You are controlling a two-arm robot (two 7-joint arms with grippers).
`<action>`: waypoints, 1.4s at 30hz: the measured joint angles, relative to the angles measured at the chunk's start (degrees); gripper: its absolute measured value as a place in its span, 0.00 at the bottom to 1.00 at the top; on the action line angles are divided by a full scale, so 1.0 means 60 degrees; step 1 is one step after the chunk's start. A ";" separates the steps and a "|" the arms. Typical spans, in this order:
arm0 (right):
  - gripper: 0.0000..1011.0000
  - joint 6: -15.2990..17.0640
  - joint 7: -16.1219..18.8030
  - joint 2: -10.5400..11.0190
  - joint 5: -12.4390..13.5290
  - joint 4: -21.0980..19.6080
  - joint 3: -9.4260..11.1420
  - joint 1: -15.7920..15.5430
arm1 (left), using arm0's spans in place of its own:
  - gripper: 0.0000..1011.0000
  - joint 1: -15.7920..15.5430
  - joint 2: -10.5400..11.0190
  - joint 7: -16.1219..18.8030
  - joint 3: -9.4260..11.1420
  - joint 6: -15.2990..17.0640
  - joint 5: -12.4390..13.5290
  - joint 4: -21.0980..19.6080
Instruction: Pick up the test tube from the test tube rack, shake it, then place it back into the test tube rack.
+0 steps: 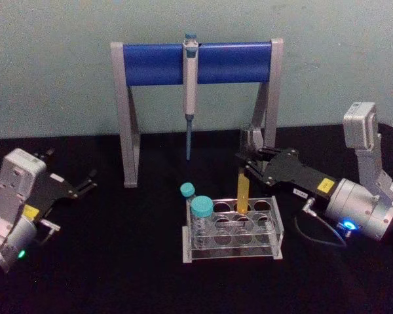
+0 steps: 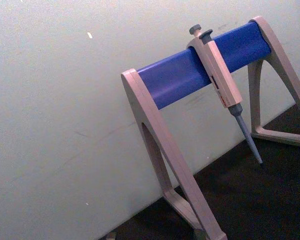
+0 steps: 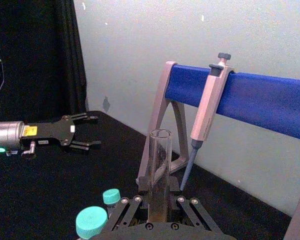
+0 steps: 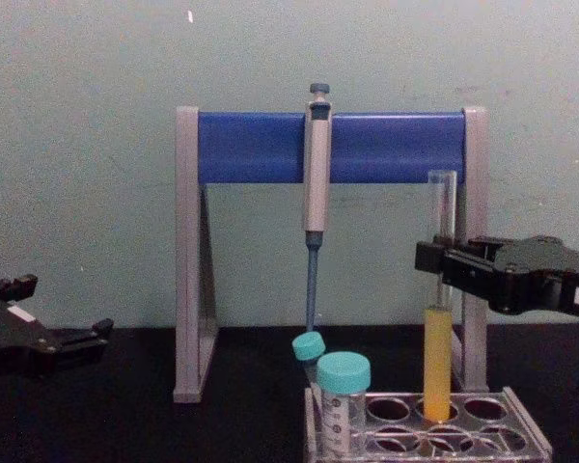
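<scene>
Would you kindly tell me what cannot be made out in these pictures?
- Right wrist view: the right gripper hides the lower part of the test tube.
- Chest view: its edges cut off the test tube rack and the left gripper.
- Chest view: the front capped tube mostly hides the rear capped tube.
- Head view: the label on the right gripper is too small to read.

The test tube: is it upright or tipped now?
Upright. In the chest view the test tube stands vertical, its lower end in a back-row hole of the test tube rack.
</scene>
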 joint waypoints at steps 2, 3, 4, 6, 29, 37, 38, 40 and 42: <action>0.23 0.0001 0.0007 -0.0014 -0.0012 0.0042 -0.0018 0.0018 | 0.99 0.0000 0.0000 0.0000 -0.0001 0.0000 0.0000 0.0000; 0.23 0.0001 0.0007 -0.0014 -0.0012 0.0042 -0.0018 0.0018 | 0.99 0.0000 0.0000 0.0000 0.0000 0.0000 0.0000 0.0000; 0.23 0.0003 0.0017 -0.0029 -0.0031 0.0078 -0.0039 0.0036 | 0.99 0.0000 0.0000 0.0000 0.0000 0.0000 0.0000 0.0000; 0.23 0.0006 0.0028 -0.0050 -0.0064 0.0131 -0.0072 0.0057 | 0.99 0.0000 0.0000 0.0000 -0.0001 0.0000 0.0000 0.0000; 0.23 0.0234 -0.0003 -0.0102 -0.0484 0.0424 -0.0327 0.0207 | 0.99 0.0000 0.0000 0.0000 0.0000 0.0000 0.0000 0.0000; 0.23 0.0361 -0.0028 -0.0102 -0.0529 0.0433 -0.0350 0.0209 | 0.99 0.0001 0.0000 0.0000 0.0000 0.0000 0.0000 0.0000; 0.23 0.0384 -0.0031 -0.0101 -0.0535 0.0437 -0.0354 0.0210 | 0.99 0.0000 0.0000 0.0000 0.0000 0.0000 0.0000 0.0000; 0.23 0.0404 -0.0035 -0.0101 -0.0541 0.0439 -0.0359 0.0210 | 0.99 0.0000 0.0000 0.0000 0.0000 0.0000 0.0000 0.0000; 0.23 0.0437 -0.0049 -0.0106 -0.0560 0.0456 -0.0374 0.0221 | 0.99 0.0000 0.0000 0.0000 0.0000 0.0000 0.0000 0.0000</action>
